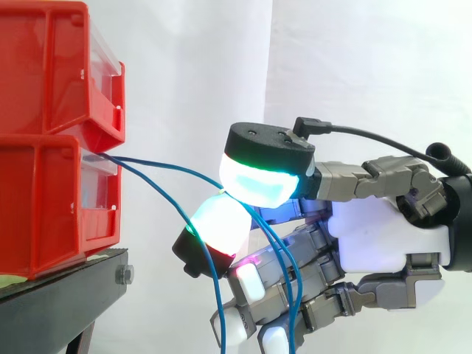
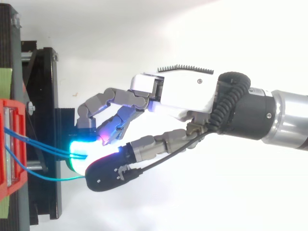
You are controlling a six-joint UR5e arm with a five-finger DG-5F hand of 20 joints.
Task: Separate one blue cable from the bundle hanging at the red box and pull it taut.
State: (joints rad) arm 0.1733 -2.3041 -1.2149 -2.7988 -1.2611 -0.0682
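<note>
Several thin blue cables come out between the two stacked red bins (image 1: 44, 199) at the left. Two strands (image 2: 38, 144) run level to my hand (image 1: 376, 236), which reaches in from the right. Its glowing cyan-green thumb pad (image 1: 258, 181) and a glowing finger pad (image 1: 221, 221) meet on the upper cable (image 1: 169, 168), and the hand is shut on it. Behind the pinch, blue strands hang down across the curled lower fingers. A third strand (image 1: 147, 181) sags apart from the others and drops in front of the finger pad; from above this strand (image 2: 48, 179) curves under the thumb.
The red bins (image 2: 9, 144) sit on a black stand (image 1: 66, 287) with a bolted front edge. A white curtain is behind everything. The arm's grey wrist (image 2: 288, 120) comes in from the right edge in the top view.
</note>
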